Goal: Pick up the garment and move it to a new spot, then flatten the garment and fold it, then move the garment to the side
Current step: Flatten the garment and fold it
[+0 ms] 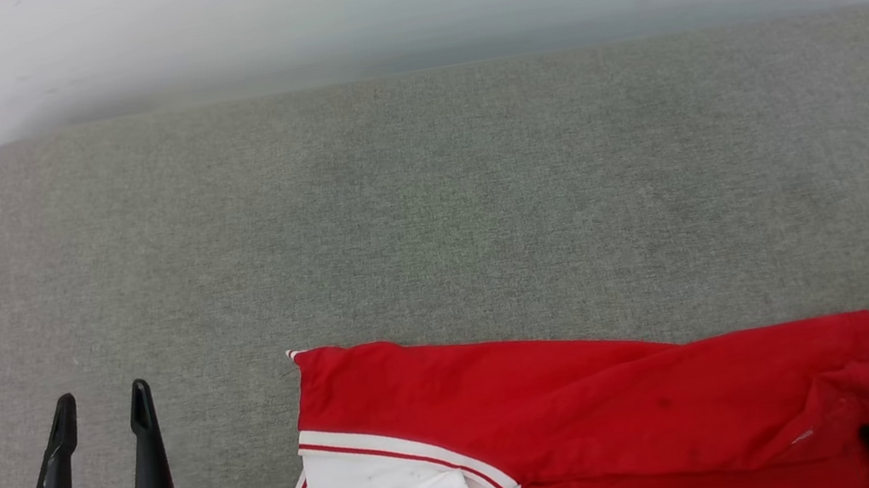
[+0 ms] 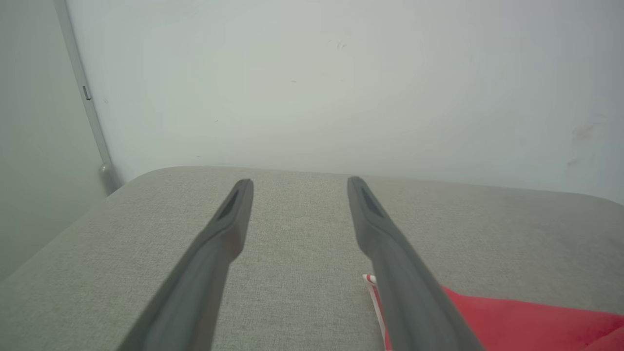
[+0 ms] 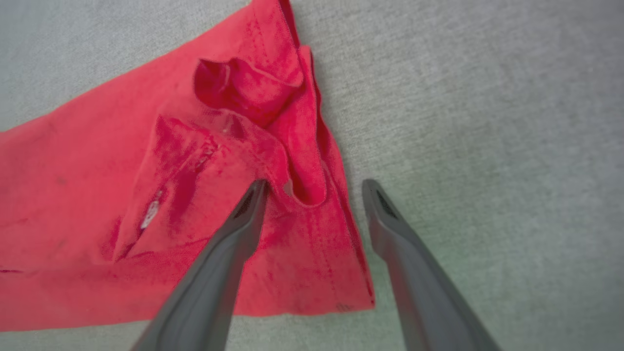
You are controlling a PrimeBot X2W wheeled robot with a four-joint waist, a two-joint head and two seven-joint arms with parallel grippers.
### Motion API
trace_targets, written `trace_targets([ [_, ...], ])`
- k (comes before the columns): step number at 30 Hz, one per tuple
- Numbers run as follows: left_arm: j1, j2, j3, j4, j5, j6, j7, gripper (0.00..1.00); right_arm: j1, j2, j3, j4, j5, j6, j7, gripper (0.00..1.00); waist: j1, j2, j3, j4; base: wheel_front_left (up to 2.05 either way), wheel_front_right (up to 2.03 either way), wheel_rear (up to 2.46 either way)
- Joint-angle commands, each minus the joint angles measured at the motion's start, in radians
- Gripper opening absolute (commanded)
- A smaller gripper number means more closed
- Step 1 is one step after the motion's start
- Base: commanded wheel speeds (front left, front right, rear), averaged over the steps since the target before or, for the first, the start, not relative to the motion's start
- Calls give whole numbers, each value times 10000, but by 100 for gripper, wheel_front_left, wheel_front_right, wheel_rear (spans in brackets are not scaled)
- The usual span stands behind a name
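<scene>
Shirt (image 1: 598, 417) lies on the grey cushion (image 1: 427, 193). I see my left gripper (image 1: 102, 397) spread empty beside it, and my right gripper (image 3: 316, 184) spread empty over its creased edge.

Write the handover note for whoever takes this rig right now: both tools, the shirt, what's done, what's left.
Left tool: open and empty, over the bare grey cushion to the shirt's left.
Right tool: open, holding nothing, one finger over the shirt's bunched right corner and the other over the cushion.
Shirt: lies on the cushion near the robot, right of centre, laid over itself and rumpled at its right end.
Done: it appears at least partly folded.
Left: smooth the bunched end, finish the fold if needed, then move the shirt to the side.
</scene>
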Motion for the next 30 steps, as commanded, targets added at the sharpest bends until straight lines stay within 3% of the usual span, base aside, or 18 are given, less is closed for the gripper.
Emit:
trace_targets([
  [1,-146,-175,104,100,224,-166,-44,100,-204,55,29,219,53,-2,-60,100,0,0,71,52,0,0,0],
  [8,-470,-577,238,326,562,-371,-45,100,-513,93,656,986,278,1,-116,100,0,0,362,186,0,0,0],
  [16,-682,-375,-154,376,379,-389,-45,100,-734,375,1651,1900,612,62,83,100,0,0,535,357,0,0,0],
  [17,-698,-362,-156,379,357,-389,-45,100,-729,409,1836,1964,690,65,114,45,0,0,532,366,0,0,0],
  [18,-706,-348,-156,387,338,-388,-45,100,-737,411,1947,2001,759,72,56,18,0,0,528,370,0,0,0],
  [19,-696,-330,-160,400,328,-389,-45,100,-763,367,2064,2009,804,73,-38,0,0,0,507,370,0,0,0],
  [24,-517,-224,-162,461,314,-391,-45,100,-906,-194,1896,1943,720,33,-740,0,0,0,287,311,0,0,0],
  [30,-279,-255,-198,430,339,-391,-46,100,-1121,-890,923,1946,442,-11,-1544,0,0,0,34,191,0,0,0],
])
